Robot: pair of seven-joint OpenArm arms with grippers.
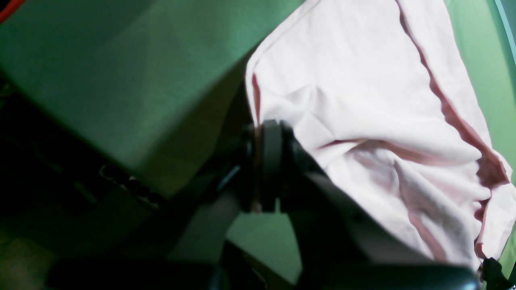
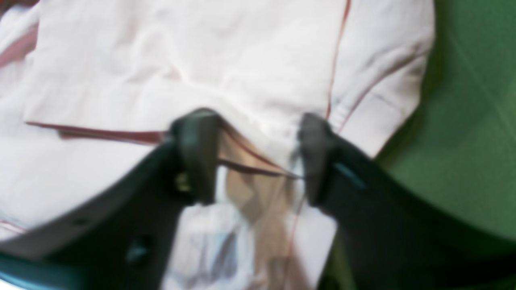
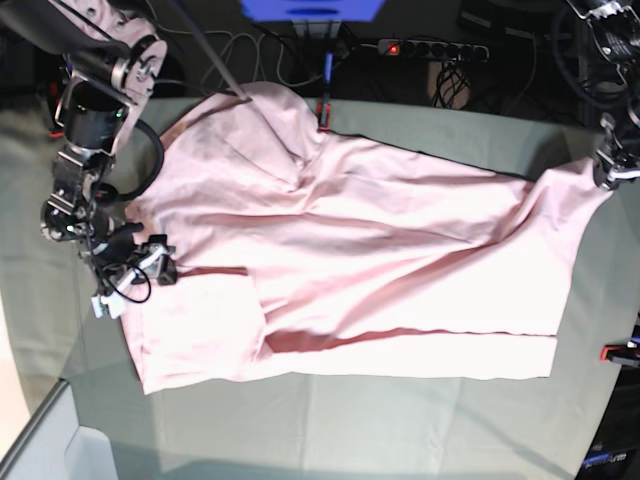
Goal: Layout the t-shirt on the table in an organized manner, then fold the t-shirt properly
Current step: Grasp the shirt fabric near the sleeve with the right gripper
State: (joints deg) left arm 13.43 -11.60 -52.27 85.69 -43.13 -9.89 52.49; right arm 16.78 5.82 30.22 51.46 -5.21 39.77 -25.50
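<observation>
The tabletop [image 3: 350, 420], covered in creased grey-green cloth, fills most of the base view, with bare cloth showing along its near edge and at both ends. Red-and-black clamps sit at its edges: one on the far edge [image 3: 323, 110] and one on the right-hand edge [image 3: 620, 352].

The t-shirt [image 3: 380, 260] lies spread across the middle of the tabletop, plain pink side up, reaching almost from one end to the other. Long creases run through it, and a layer is folded over near the left end, showing a darker pink fold line. A bunched part rises toward the far edge, close to the clamp there.

The right tool [image 2: 254, 157] is at the shirt's left end in the base view, low on the fabric at its edge. In the right wrist view its two dark fingers [image 2: 195, 153] stand apart, with a ridge of pink cloth lying between them; the picture is blurred, so I cannot tell whether they press on it.

The left tool [image 1: 268, 165] is at the opposite end, by the far right corner of the tabletop, clenched on a corner of the t-shirt, which is lifted there into a drawn-out point and hangs in folds beside it.
</observation>
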